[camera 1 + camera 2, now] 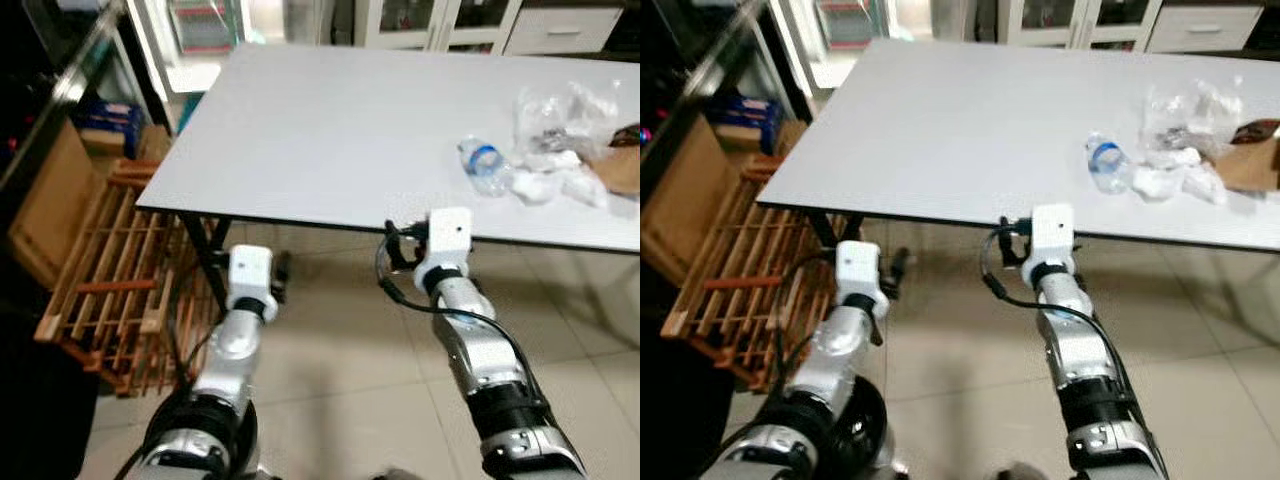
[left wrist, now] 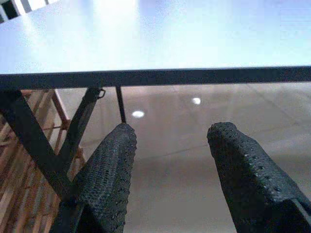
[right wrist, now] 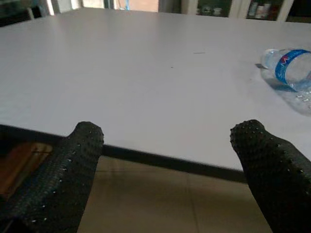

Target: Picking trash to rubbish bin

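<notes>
A crushed clear plastic bottle (image 1: 485, 165) with a blue label lies on its side near the front right of the white table (image 1: 320, 120). Just right of it sit crumpled white wrappers and clear plastic (image 1: 560, 125) and a brown paper bag (image 1: 622, 170). My right gripper (image 3: 170, 127) is open with nothing in it, level with the table's front edge, and the bottle (image 3: 289, 70) lies ahead and to its right. My left gripper (image 2: 173, 128) is open too, held below the table edge near the black table legs (image 2: 29, 141).
A wooden slatted rack (image 1: 110, 270) leans on the floor to the left of the table. White cabinets (image 1: 450, 20) stand behind the table. Beige tiled floor (image 1: 340, 380) lies under and in front of it.
</notes>
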Available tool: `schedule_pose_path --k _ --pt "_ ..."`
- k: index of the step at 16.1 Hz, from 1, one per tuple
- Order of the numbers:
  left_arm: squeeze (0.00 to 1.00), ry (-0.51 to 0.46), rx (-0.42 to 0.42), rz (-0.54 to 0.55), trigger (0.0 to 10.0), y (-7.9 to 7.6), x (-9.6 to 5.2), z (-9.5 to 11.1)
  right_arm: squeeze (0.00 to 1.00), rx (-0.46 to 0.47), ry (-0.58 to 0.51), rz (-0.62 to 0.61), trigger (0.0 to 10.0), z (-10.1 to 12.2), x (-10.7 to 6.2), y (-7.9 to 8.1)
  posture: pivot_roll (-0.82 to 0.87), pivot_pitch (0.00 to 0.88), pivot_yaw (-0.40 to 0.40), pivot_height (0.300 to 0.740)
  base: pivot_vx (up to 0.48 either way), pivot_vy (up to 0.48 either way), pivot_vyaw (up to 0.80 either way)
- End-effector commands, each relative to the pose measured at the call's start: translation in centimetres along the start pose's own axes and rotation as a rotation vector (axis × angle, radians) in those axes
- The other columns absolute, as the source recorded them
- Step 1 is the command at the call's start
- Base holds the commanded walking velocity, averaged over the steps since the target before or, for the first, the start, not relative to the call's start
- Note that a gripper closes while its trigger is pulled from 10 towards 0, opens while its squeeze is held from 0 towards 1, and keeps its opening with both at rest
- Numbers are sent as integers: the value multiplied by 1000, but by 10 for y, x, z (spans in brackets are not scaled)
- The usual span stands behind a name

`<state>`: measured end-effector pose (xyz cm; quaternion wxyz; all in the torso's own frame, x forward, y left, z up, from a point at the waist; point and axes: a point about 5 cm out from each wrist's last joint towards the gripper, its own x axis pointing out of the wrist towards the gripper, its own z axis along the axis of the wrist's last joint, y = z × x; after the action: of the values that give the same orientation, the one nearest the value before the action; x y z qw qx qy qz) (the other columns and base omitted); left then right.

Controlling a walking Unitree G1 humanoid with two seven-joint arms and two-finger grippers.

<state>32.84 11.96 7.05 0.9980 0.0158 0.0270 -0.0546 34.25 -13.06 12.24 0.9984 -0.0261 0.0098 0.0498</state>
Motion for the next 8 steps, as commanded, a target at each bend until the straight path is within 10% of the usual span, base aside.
schedule_pose_path --k 1,8 --pt "0 5 -11 -23 10000 -9 0 -1 0 -12 16 -17 10000 -4 -2 -8 -46 101 27 740 0 0 -800" --pt "0 2 -11 -28 10000 -10 0 1 0 -9 16 -20 10000 -4 -2 -8 -49 98 29 740 0 0 -800"
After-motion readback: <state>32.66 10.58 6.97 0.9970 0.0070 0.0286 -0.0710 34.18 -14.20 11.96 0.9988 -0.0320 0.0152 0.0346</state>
